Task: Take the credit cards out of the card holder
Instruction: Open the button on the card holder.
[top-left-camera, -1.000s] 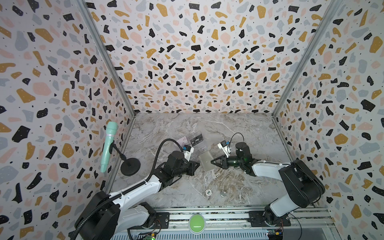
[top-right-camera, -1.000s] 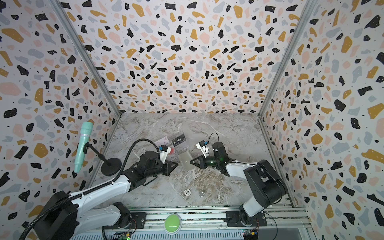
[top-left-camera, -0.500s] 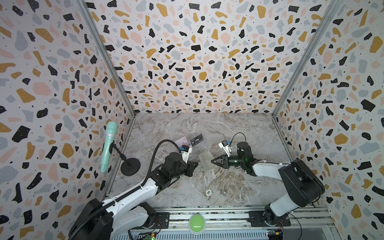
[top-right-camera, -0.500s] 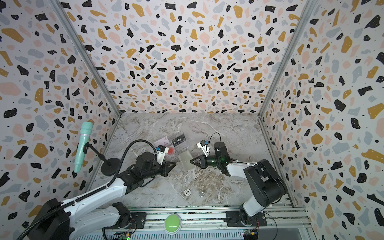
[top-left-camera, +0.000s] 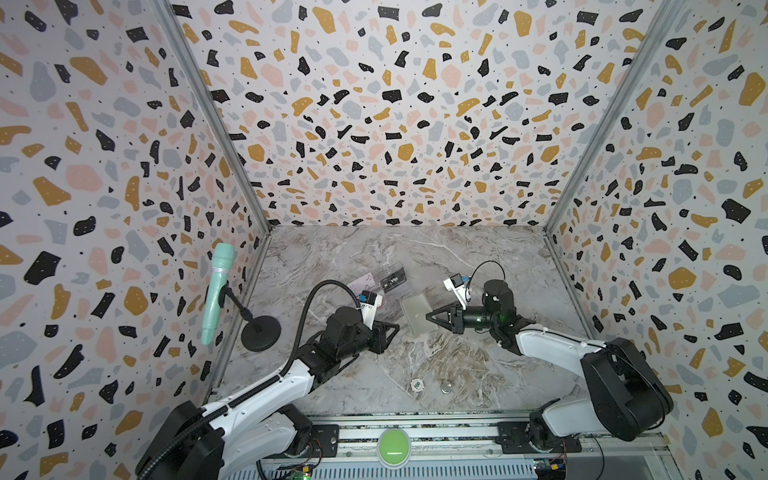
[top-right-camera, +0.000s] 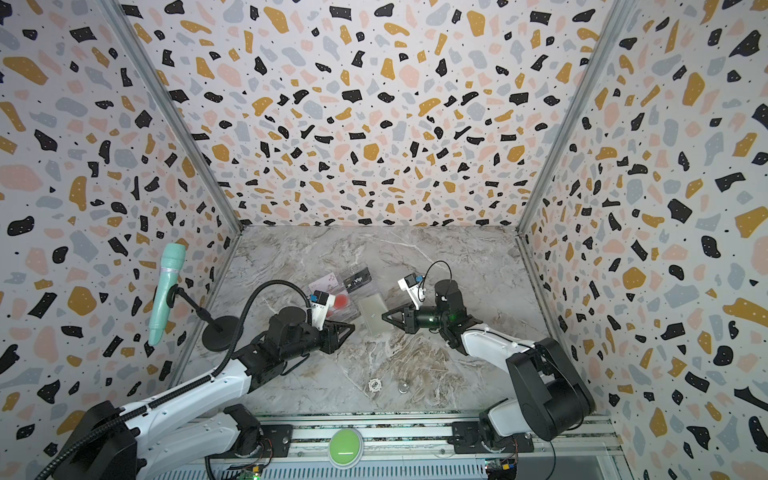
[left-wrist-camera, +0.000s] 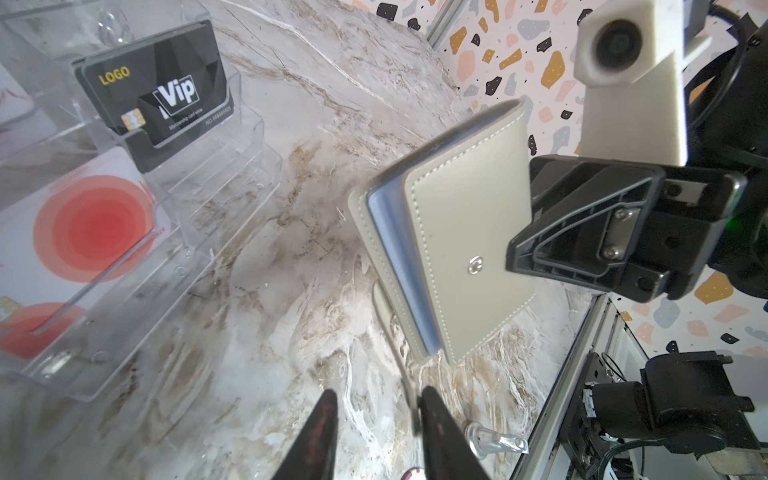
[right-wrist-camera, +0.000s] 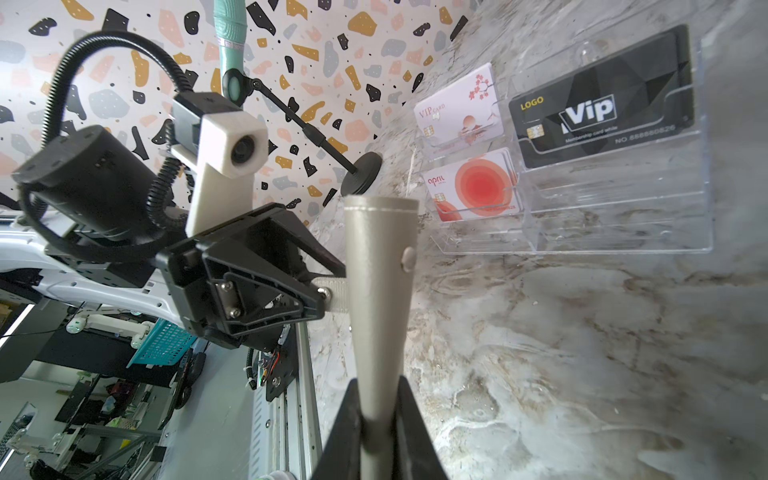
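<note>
A: Entry 1. Marble surface (top-left-camera: 374, 257), terrazzo walls (top-left-camera: 374, 124). The card holder (left-wrist-camera: 465, 249) is held on edge, pinched in the right claw (right-wrist-camera: 376, 386).
B: And the left claw (left-wrist-camera: 376, 395)?
A: Narrowly parted, tips at the holder's strap (right-wrist-camera: 332, 299). 3 credit cards (right-wrist-camera: 473, 187) sit in the clear tray (right-wrist-camera: 623, 224).
B: Hazard?
A: A strap tug could twist the holder out of that thin pinch.

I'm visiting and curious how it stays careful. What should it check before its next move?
1. Right hand gripping the card holder: ok.
2. Left hand open: ok.
3. Strap free of the left hand: cannot tell.
4. Vip card, red-circle card and pink card in the clear tray: ok.
5. Card holder emptied: cannot tell.
</note>
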